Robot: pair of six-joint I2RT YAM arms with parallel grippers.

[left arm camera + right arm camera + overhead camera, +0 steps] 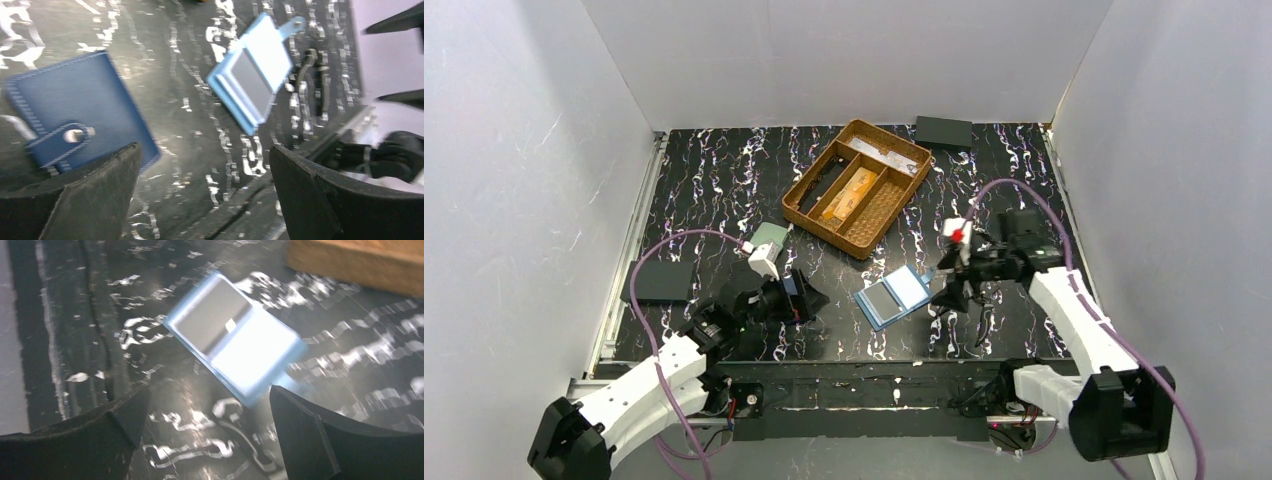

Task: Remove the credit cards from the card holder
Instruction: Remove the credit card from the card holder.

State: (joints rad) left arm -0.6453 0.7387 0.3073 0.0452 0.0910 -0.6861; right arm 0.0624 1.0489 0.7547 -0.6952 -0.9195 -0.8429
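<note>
The light blue card holder [894,296] lies open on the dark marbled table between my two grippers, with a grey pocket panel on one half and a pale panel on the other. It also shows as the card holder [255,75] in the left wrist view and the card holder [232,337] in the right. No card shows in it. A long orange-gold packet lies in the basket's middle compartment. My left gripper [809,298] [204,150] is open and empty, left of the holder. My right gripper [949,290] [209,390] is open and empty at its right edge.
A wicker basket [824,222] [360,260] with compartments stands behind the holder. A navy wallet [75,115] lies by my left fingers, and a pale green wallet [769,238] sits behind it. Dark flat pads lie at the left [662,281] and back right [944,131].
</note>
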